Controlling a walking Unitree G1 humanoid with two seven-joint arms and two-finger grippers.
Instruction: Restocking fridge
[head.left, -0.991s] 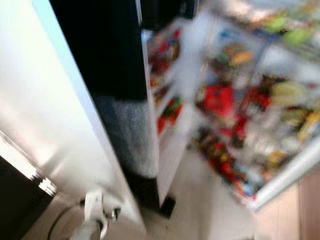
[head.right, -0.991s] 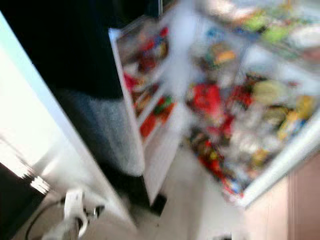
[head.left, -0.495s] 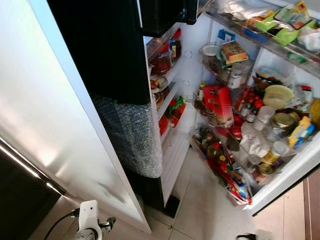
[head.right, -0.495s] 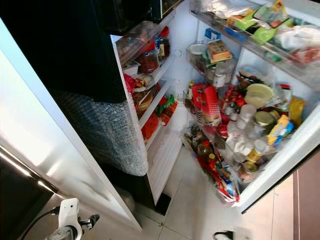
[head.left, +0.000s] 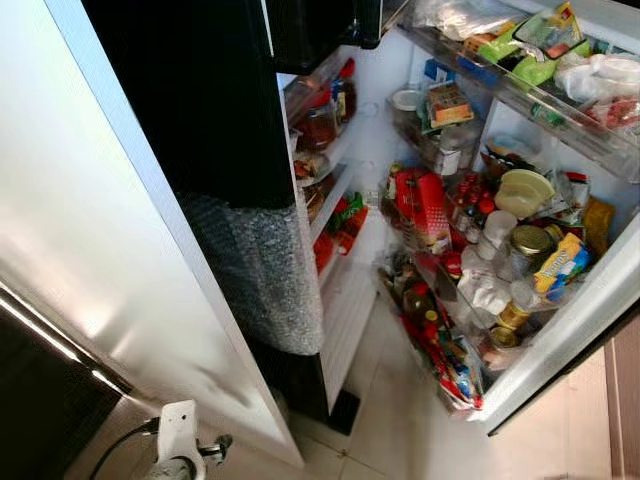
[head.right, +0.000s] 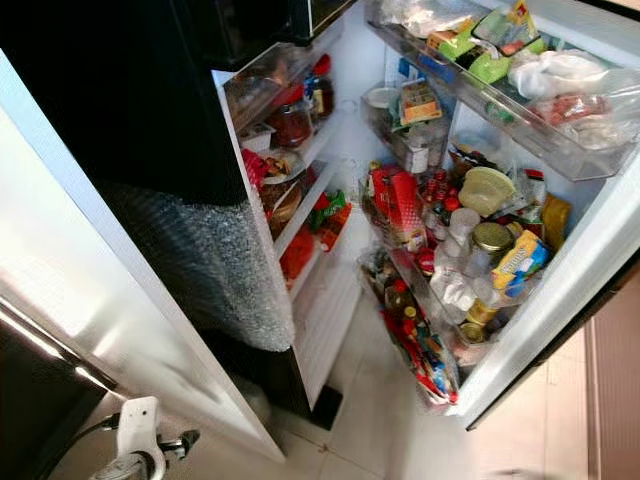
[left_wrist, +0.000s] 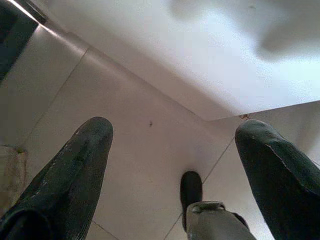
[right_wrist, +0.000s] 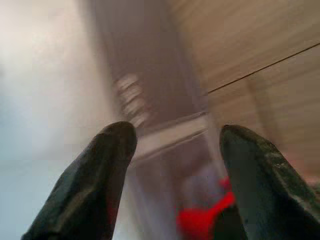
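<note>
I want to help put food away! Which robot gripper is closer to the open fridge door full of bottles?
Right, I think. The right gripper looks at wood panels and a pale surface; the left gripper hangs over the floor tiles.

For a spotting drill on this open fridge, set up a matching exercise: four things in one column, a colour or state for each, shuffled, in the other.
Things:
1. carton
2. lidded tub
3. bubble wrap
4. left pincer

Colour or state:
A. open, pointing down at the tiled floor
B. red, standing on a middle shelf
C. grey, covering the lower part of the dark door
D. pale yellow-green, among jars on the right

Pairs: 1-B, 2-D, 3-C, 4-A
</note>
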